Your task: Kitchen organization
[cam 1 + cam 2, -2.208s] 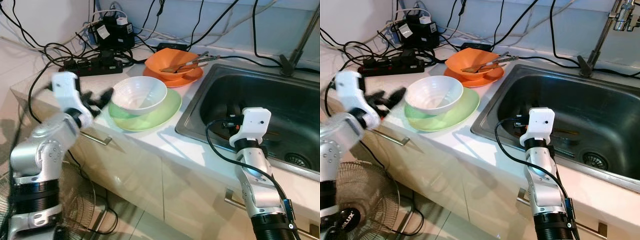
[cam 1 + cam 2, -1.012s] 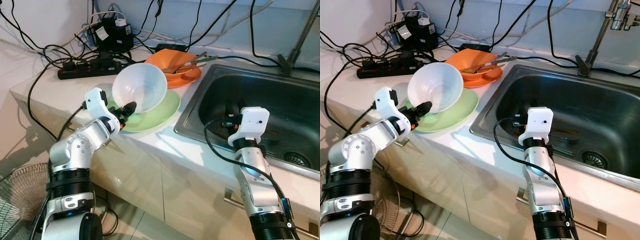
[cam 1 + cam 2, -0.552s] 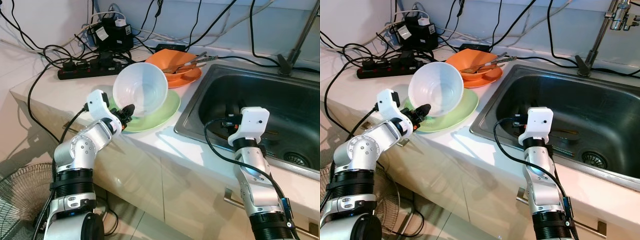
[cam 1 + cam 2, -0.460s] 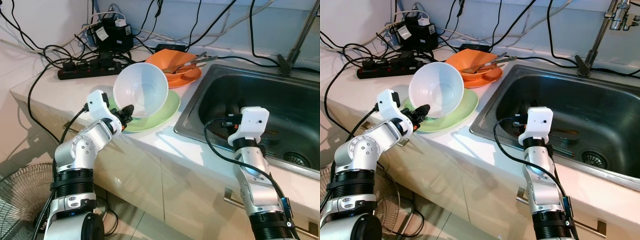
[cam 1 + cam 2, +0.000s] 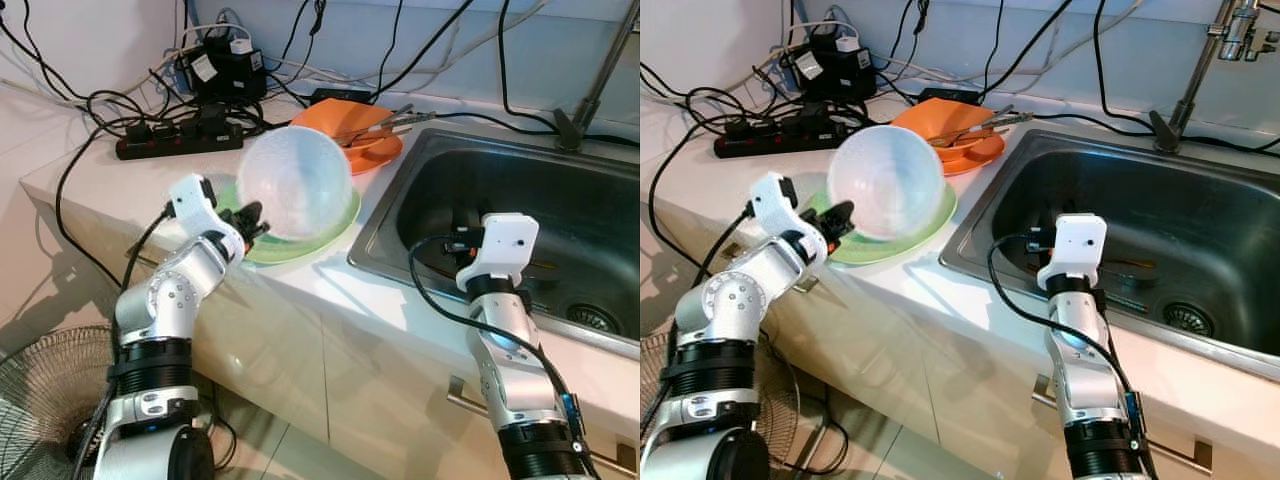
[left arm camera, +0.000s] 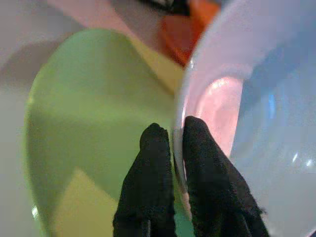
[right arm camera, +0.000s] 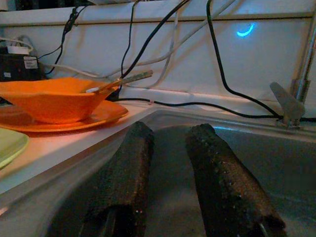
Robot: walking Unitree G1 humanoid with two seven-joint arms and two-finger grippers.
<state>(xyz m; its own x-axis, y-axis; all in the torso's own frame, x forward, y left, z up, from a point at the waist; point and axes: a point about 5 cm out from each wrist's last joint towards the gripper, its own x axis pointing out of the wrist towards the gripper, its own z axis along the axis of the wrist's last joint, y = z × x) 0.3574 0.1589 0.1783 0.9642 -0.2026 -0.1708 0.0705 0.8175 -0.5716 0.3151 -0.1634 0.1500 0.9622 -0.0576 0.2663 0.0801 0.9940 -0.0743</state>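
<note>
- A round fan (image 5: 40, 400) stands on the floor below the counter, at the robot's left.
- The left gripper (image 5: 252, 222) reaches up from the counter's front edge; its two black fingers (image 6: 153, 168) are pinched on the rim of the white bowl (image 5: 295, 183), one finger inside the rim and one outside.
- The white bowl is lifted off the green plate (image 5: 335, 216) and tipped steeply, so that its hollow faces the head camera and its rounded underside faces away.
- The green plate lies flat on the white counter (image 5: 130, 185), directly under the bowl, near the front edge.
- The right gripper (image 7: 168, 163) hangs inside the steel sink (image 5: 560, 215), near its left wall; its fingers stand a little apart with nothing between them.
- The drain (image 5: 600, 318) sits on the sink floor, to the right of that gripper.
- Behind the green plate, an orange bowl (image 5: 345, 122) rests on an orange plate (image 5: 385, 152), close to the sink's back left corner; metal utensils (image 5: 385, 122) lie across the bowl.
- Farther back on the left, a black power strip (image 5: 180, 142) and a tangle of black cables (image 5: 90, 105) cover the counter by the wall.
- The tap's stem (image 5: 590, 100) rises at the back of the sink.
</note>
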